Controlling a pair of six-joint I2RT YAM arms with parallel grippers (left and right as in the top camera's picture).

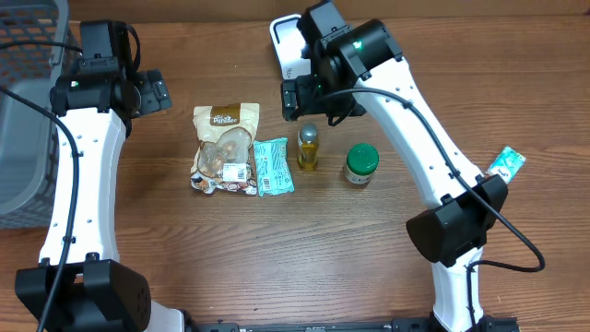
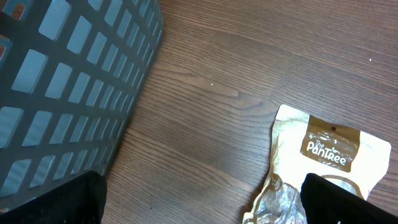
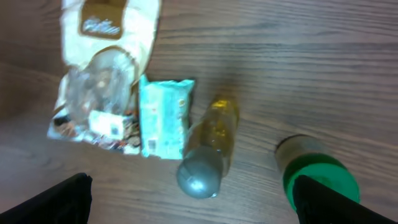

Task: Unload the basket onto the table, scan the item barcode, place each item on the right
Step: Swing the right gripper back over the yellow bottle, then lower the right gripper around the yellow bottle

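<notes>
Nearest the arm bases, four items lie in a row on the brown wooden table (image 1: 369, 267). They are a short jar with a green lid (image 1: 361, 163), a small bottle of yellow liquid with a silver cap (image 1: 308, 148), a flat teal wrapped packet (image 1: 274, 167) and a white-and-brown "Pantree" pouch (image 1: 226, 138). Packet and pouch touch, the bottle is just beside the packet, and the jar stands apart.

Next out, the right gripper (image 1: 310, 100) hovers above the bottle, jaws spread wide and empty. The left gripper (image 1: 152, 92) is likewise wide open and holds nothing. It sits over bare wood between the grey plastic basket (image 1: 28, 138) and the pouch.

Which item is meant is not settled; the bottle is my reading, since it lies under your right jaws. Its barcode does not show in any view.

- Descend straight and centre the body between the fingers.
- Close below the cap, so the label remains uncovered.
- Lift clear before turning it.

Farthest, a white flat device with a pale face (image 1: 284, 41) lies partly under the right arm, probably the scanner. Present the code squarely to it.
</notes>
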